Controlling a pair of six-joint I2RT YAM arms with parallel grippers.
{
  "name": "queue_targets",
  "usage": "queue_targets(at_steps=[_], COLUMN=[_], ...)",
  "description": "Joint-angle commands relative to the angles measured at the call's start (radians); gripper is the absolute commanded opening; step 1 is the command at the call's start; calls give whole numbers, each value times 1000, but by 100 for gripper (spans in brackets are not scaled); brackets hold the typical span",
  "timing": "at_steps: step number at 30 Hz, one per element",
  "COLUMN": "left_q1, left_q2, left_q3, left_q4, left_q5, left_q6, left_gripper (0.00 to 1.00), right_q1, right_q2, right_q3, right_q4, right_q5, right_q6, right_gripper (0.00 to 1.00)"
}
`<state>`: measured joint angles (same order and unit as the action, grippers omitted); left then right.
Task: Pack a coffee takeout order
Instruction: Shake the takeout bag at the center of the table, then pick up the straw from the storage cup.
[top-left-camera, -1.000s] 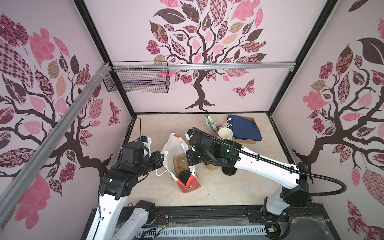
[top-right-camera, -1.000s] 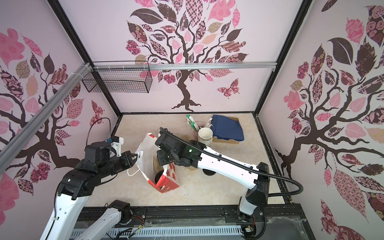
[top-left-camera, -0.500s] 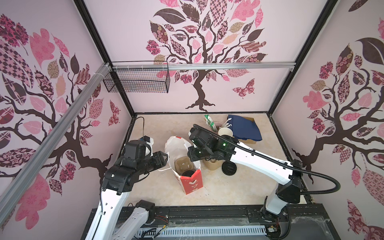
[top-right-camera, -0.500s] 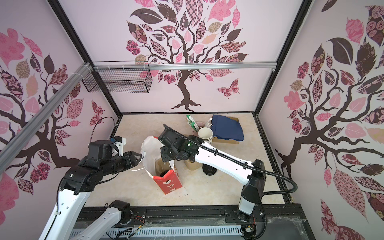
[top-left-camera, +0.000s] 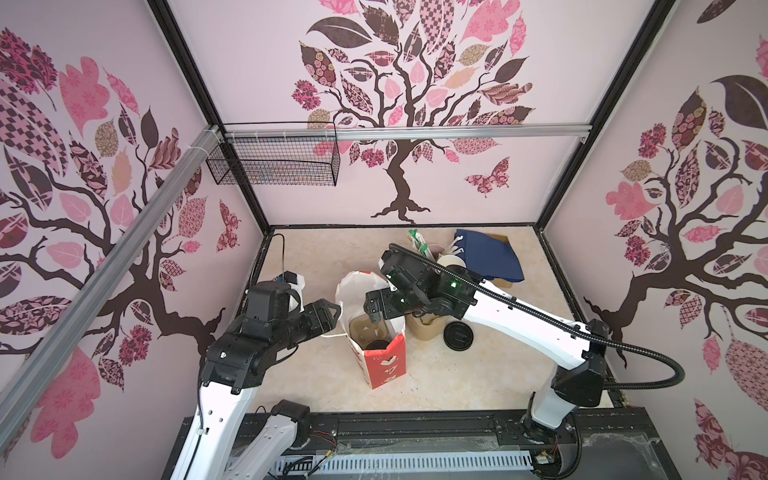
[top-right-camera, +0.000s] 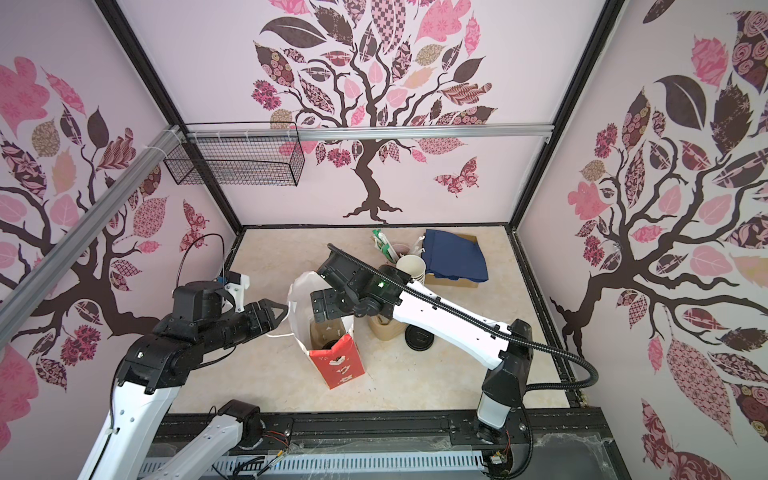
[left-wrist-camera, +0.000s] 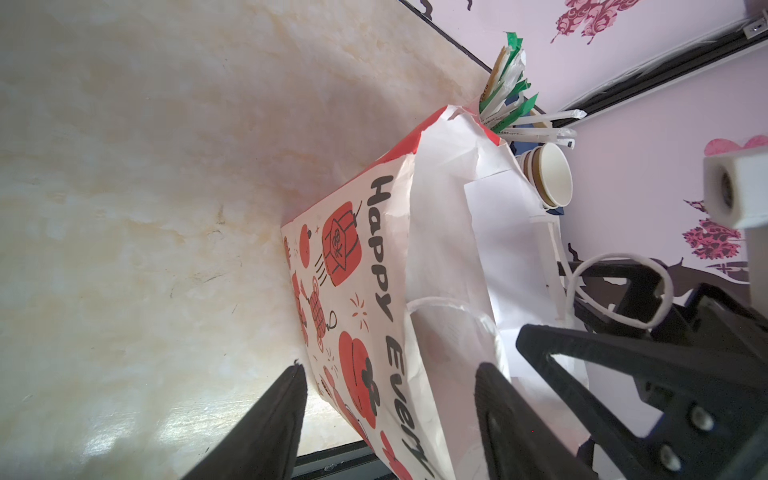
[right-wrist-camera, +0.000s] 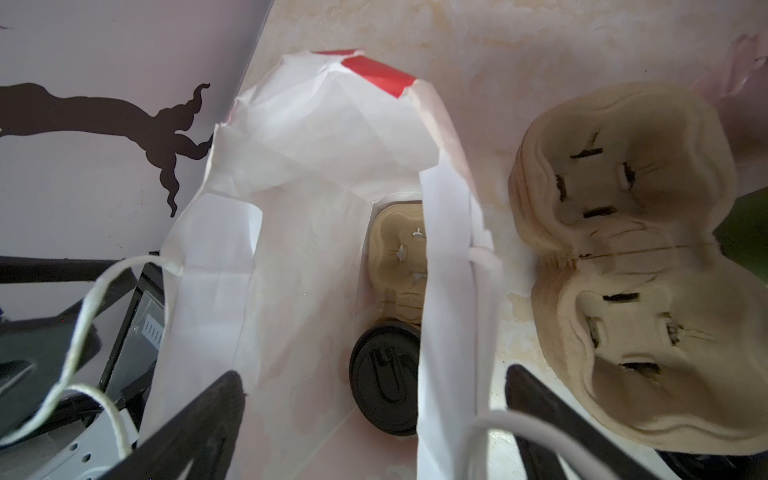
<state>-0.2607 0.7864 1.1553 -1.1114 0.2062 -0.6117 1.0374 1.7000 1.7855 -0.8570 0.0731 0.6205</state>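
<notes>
A red-and-white paper bag (top-left-camera: 384, 361) (top-right-camera: 340, 365) stands upright mid-table with its mouth open. Inside it a tan pulp carrier (right-wrist-camera: 395, 257) holds a cup with a black lid (right-wrist-camera: 382, 382) (top-left-camera: 376, 345). My left gripper (top-left-camera: 332, 309) (left-wrist-camera: 390, 368) is open at the bag's left wall (left-wrist-camera: 361, 291), which lies loosely between the fingers. My right gripper (top-left-camera: 380, 309) (right-wrist-camera: 374, 374) hangs open over the bag's right rim, with that wall and a white cord handle between its fingers, untouched. The navy napkin (top-left-camera: 490, 255) lies at the back right.
A stack of spare tan carriers (top-left-camera: 424, 328) (right-wrist-camera: 623, 249) sits right of the bag, with a loose black lid (top-left-camera: 458, 334) beside it. Behind them are stacked lidless cups (top-left-camera: 451, 262) and a cup of wrapped straws (top-left-camera: 419, 245). A wire basket (top-left-camera: 274, 162) hangs on the back wall.
Both grippers, shut at the bag's rim a second ago, have opened. The bag has swung from leaning to upright.
</notes>
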Motion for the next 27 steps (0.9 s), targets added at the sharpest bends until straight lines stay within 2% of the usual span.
queue_targets(at_steps=[1, 3, 7, 11, 14, 17, 20, 22, 24, 27], left_q1=[2, 2, 1, 2, 2, 3, 3, 3, 3, 3], left_q2=[-1, 20, 24, 49, 71, 116, 149, 155, 157, 153], left_q3=[86, 136, 174, 236, 300, 378, 429, 431, 409, 347], left_q4=[-46, -110, -139, -201, -212, -208, -147, -75, 6, 122], left_q5=[-116, -187, -239, -339, -422, -526, -616, -648, -647, -597], left_q6=[-5, 26, 55, 66, 108, 173, 203, 204, 188, 161], left_gripper=[68, 70, 73, 80, 81, 80, 77, 76, 75, 75], right_q1=[-26, -30, -33, -33, -33, -37, -54, -83, -144, -310], right_q2=[-21, -27, -37, -9, 8, 39, 74, 64, 32, -16], right_q3=[24, 33, 48, 144, 246, 430, 603, 602, 526, 413], right_q4=[-33, -42, -47, -108, -158, -236, -349, -387, -396, -373], right_q5=[24, 40, 27, 62, 112, 137, 217, 288, 351, 314], right_q6=[-25, -43, -71, -94, -133, -209, -273, -290, -269, -193], right_gripper=[100, 100, 100, 100, 100, 100, 100, 100, 99, 96])
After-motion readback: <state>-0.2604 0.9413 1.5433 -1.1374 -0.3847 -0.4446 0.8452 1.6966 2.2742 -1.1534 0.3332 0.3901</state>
